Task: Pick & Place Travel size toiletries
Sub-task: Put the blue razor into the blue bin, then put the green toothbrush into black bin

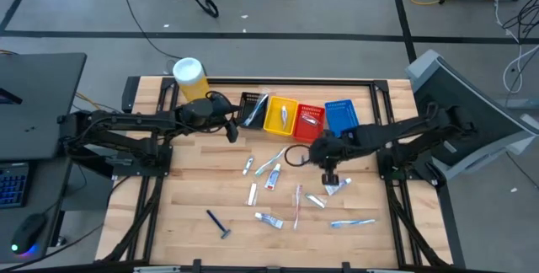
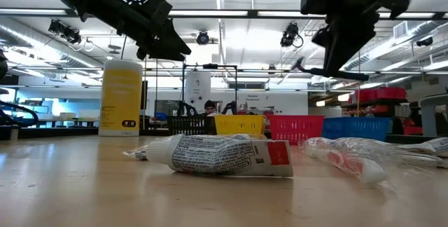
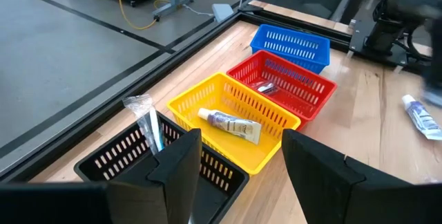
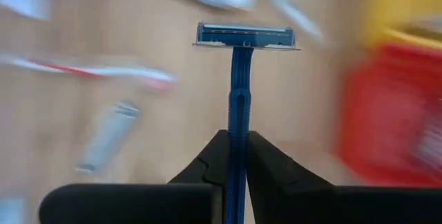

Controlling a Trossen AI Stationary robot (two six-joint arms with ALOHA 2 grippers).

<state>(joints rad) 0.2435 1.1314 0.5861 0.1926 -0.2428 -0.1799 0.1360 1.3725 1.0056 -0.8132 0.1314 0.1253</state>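
Right gripper: clamped on the handle of a blue razor, head pointing away from the wrist; you hold it lifted above the table's middle, near the red basket.
Left gripper: fingers half open, holding nothing, parked over the black basket.
Baskets: black one holds a wrapped toothbrush, yellow basket a toothpaste tube, red a small item; blue basket looks empty.
Step in hand (judged): carry the razor to its basket, probably the blue one.
How to do it well: keep the grip firm, the handle is thin. Clear the basket walls first, lower inside, then release.
Remaining: tubes, toothbrushes and a second razor lie loose on the table.
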